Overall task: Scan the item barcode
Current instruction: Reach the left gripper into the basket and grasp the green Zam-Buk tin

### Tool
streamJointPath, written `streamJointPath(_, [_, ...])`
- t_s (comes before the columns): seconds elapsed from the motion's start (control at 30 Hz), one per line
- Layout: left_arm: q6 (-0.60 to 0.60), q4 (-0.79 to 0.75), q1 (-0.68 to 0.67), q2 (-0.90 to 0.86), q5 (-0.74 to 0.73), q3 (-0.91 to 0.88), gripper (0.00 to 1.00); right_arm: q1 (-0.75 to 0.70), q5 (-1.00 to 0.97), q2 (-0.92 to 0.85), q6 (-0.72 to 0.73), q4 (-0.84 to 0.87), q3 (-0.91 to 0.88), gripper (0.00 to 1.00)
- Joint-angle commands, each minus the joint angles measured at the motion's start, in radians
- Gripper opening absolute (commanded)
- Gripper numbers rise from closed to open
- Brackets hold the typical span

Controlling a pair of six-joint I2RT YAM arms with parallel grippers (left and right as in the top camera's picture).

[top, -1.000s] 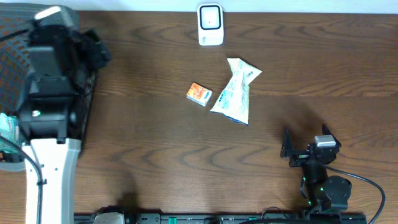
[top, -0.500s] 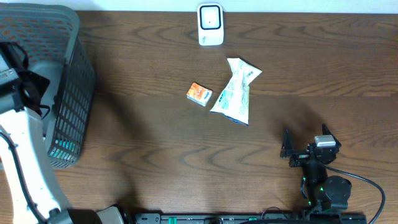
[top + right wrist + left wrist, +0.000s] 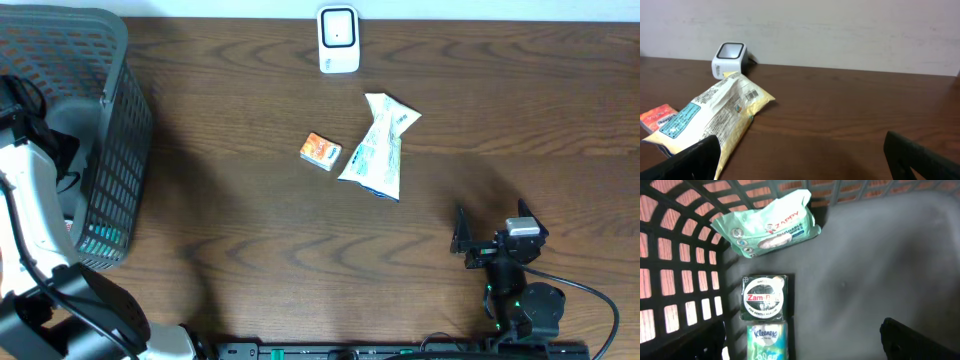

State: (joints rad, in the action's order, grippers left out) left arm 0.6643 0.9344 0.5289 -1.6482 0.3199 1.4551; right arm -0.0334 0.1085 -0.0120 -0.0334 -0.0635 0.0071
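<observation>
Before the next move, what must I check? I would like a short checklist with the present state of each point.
1. Right gripper open and empty: ok.
2. Left gripper open, holding nothing, inside the basket: ok.
3. Scanner has nothing in front of it: ok.
4. Snack bag lies free on the table, its barcode facing up: ok.
5. Orange pack shows a barcode: cannot tell.
6. Wipes pack in the basket is clear of the left fingers: ok.
</observation>
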Motion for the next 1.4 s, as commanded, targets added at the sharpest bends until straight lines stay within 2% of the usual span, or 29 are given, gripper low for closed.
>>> streamJointPath(0.0, [-0.021, -0.001, 0.021, -0.043, 0.014, -0.001, 0.98, -0.006, 0.006, 0.006, 0.01, -0.004, -0.002, 0.99])
streamJointPath(0.2, [0.102, 0.004, 0.117, -0.111, 0.006, -0.008, 0.98, -0.006, 0.006, 0.006, 0.01, -0.004, -0.002, 0.99])
streamJointPath(0.7, [0.119, -0.022, 0.156, -0.207, -0.003, -0.047, 0.98, -0.006, 0.006, 0.006, 0.01, -0.004, -0.002, 0.99])
streamJointPath(0.9, [0.118, -0.042, 0.155, -0.307, -0.101, -0.047, 0.98, -0.006, 0.006, 0.006, 0.01, -0.004, -0.002, 0.99])
streamJointPath(1.37, [0.095, -0.031, 0.155, -0.441, -0.1, -0.047, 0.98, -0.006, 0.006, 0.006, 0.01, -0.004, -0.002, 0.99])
